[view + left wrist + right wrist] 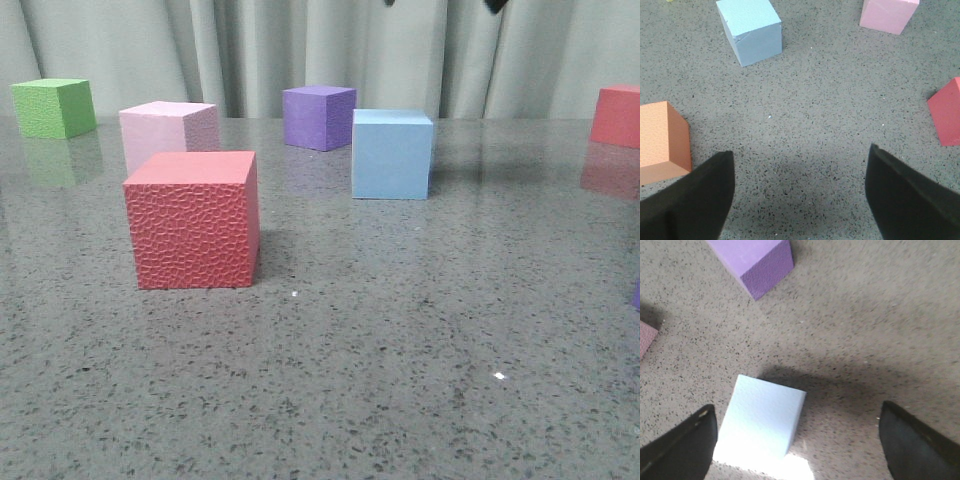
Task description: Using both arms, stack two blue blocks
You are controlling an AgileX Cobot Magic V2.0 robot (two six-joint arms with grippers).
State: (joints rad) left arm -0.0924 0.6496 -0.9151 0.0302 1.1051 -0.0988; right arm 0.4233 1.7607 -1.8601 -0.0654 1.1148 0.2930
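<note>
Front view count: six foam cubes clearly visible on the grey speckled stone tabletop point(400, 400), plus a sliver of something purple cut off at the right edge. One light sky-blue matte foam cube point(392, 154), one purple foam cube point(318, 117), one pale pink foam cube point(167, 133), one green foam cube point(53, 107) near the far-left corner, two red: a big textured red foam cube point(192, 219) nearest the front, and a second red cube point(616, 115) at the far right edge.

Only one blue cube shows in the front view. It sits flat toward the far edge, right of centre, just in front and right of the purple cube, apart from it. It's a cube, so no long axis; one face is roughly square-on to the camera.

Left wrist view: a light blue cube point(750, 31) flat on the tabletop, turned corner-on, well apart from the left hand point(800, 200). Fingers spread wide, nothing between them. An orange foam cube point(662, 142) sits near one finger.

Right wrist view: a light blue cube point(762, 422) lies near one finger of the right hand point(800, 450), not touching. Fingers spread, holding nothing.

Can't tell whether the wrist views show the same blue cube.
</note>
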